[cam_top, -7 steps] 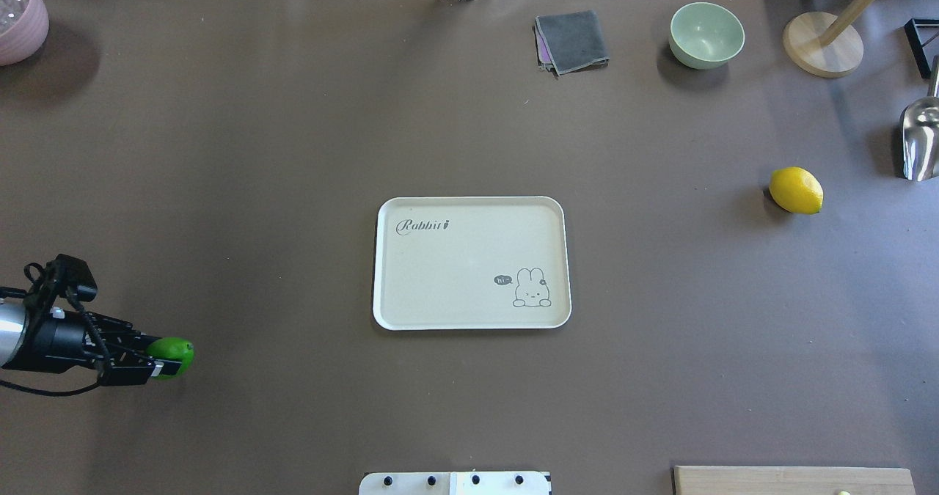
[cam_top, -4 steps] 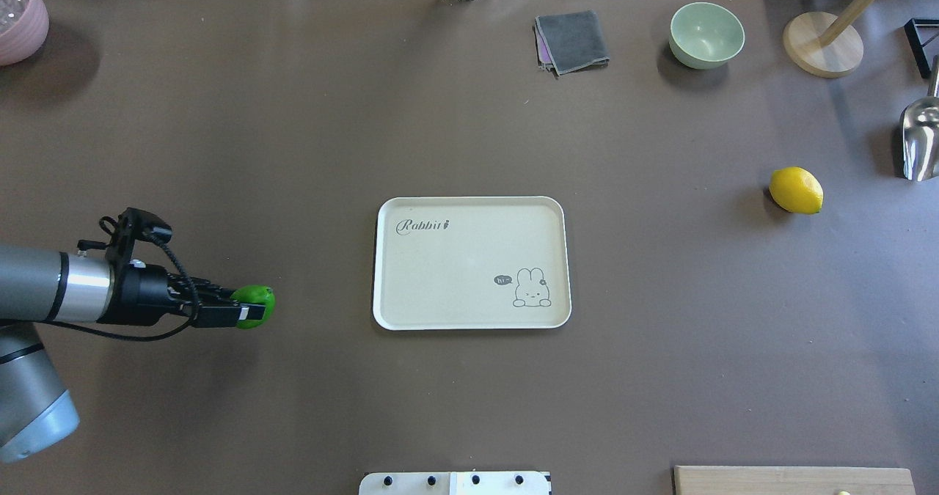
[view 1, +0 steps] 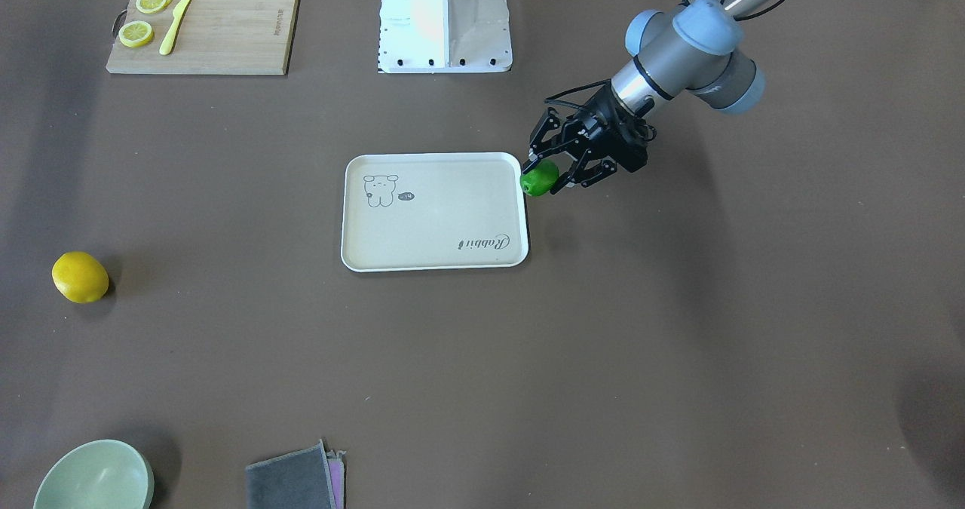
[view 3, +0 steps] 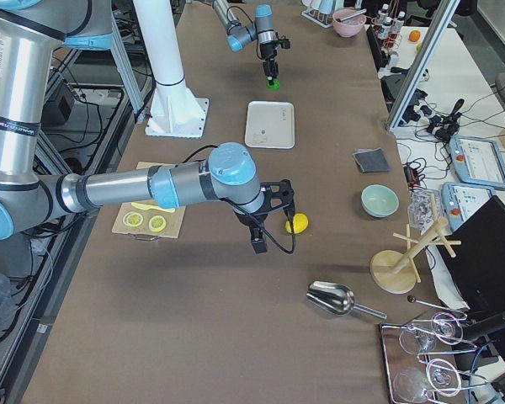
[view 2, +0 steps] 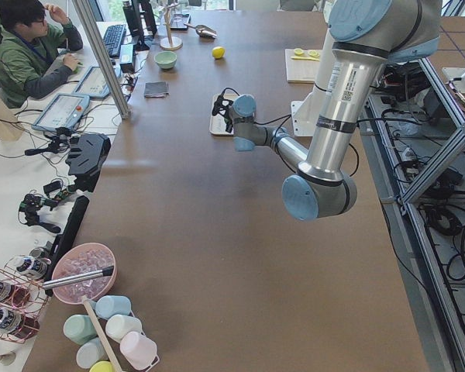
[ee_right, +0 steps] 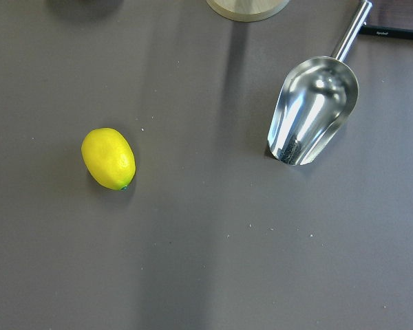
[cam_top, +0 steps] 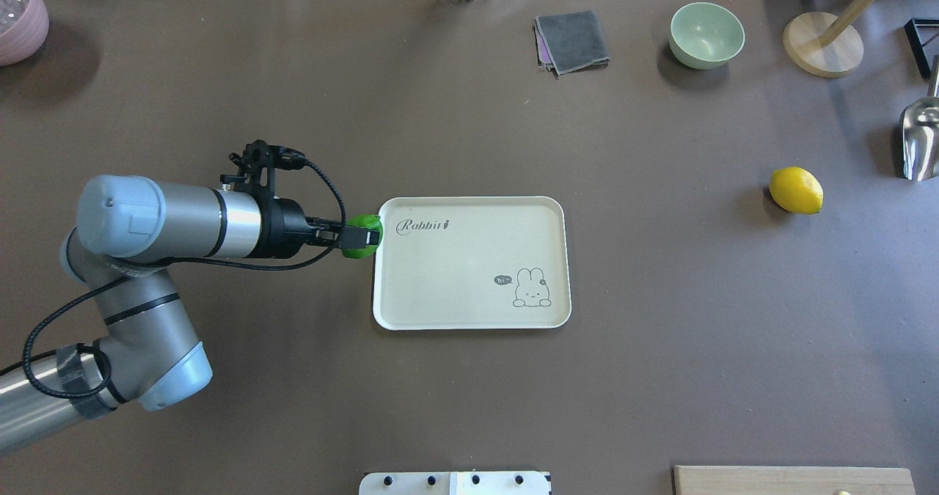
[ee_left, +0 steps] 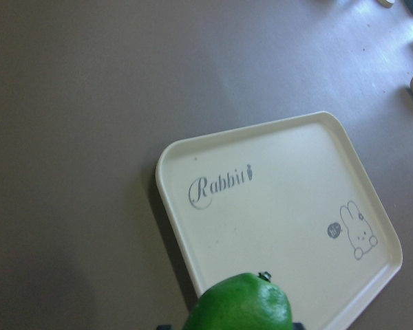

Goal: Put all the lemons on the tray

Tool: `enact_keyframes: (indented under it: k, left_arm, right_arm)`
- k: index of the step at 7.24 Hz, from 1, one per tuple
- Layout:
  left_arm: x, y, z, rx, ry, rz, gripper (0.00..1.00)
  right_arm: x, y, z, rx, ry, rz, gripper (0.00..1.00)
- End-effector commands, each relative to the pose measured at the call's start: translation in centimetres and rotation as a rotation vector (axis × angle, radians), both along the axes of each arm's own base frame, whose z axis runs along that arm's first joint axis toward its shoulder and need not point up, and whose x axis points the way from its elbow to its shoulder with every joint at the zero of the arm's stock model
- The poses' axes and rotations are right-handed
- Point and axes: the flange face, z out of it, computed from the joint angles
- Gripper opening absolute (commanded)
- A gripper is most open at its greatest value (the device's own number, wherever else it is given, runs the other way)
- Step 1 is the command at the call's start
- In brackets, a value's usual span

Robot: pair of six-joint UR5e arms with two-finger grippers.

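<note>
— The green lemon (cam_top: 363, 235) is shown clenched in the left tool (view 1: 552, 175), apparently lifted clear of the bench (cam_top: 293, 114). It is held at the short edge of the tray (cam_top: 455, 260) on the robot's left. Whether it is over the rim or just outside it cannot be told.

— What could go wrong from here?

— If the fruit is let go at this spot, it may land on the raised rim and roll back onto the bench. The shape is oval and the skin glossy, so rolling is likely even on the flat of the tray. A release nearer the middle is judged safer.

— And the other lemon?

— The yellow lemon (cam_top: 796, 190) is seen lying on the bench, well apart from the tray, on the robot's right. The right tool (view 3: 259, 240) is seen hanging near it. Whether that tool is released or clenched cannot be told. A metal scoop (ee_right: 313, 113) lies not far off and could be knocked by a careless approach.

— Can any writing be read?

— "Rabbit" is printed in script (cam_top: 420, 225) near the corner closest to the green lemon. By the opposite corner a rabbit drawing (cam_top: 532, 287) is seen, with a speech bubble (cam_top: 502, 280) reading "hi". A mark on the cutting board (view 1: 202, 26) is too small to be read.
</note>
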Motion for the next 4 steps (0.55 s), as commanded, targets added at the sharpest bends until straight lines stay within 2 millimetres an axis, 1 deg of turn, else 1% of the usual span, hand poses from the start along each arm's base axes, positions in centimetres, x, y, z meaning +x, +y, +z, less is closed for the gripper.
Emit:
enact_keyframes:
  k: [1, 2, 3, 4]
  left_arm:
    - [6.0, -2.6, -2.1, -0.042, -0.038, -0.093, 0.00]
    - [8.3, -3.2, -2.2, -0.043, -0.058, -0.126, 0.00]
    - [9.1, -2.7, -1.8, -0.032, -0.071, -0.140, 0.26]
    - [9.5, -2.2, -1.9, -0.029, -0.067, -0.135, 0.98]
  right_arm:
    - [0.0, 0.0, 0.0, -0.001, 0.000, 0.001, 1.00]
    - [0.0, 0.0, 0.0, -0.001, 0.000, 0.001, 1.00]
    - [0.0, 0.0, 0.0, -0.001, 0.000, 0.001, 1.00]
    - [0.0, 0.0, 0.0, -0.001, 0.000, 0.001, 1.00]
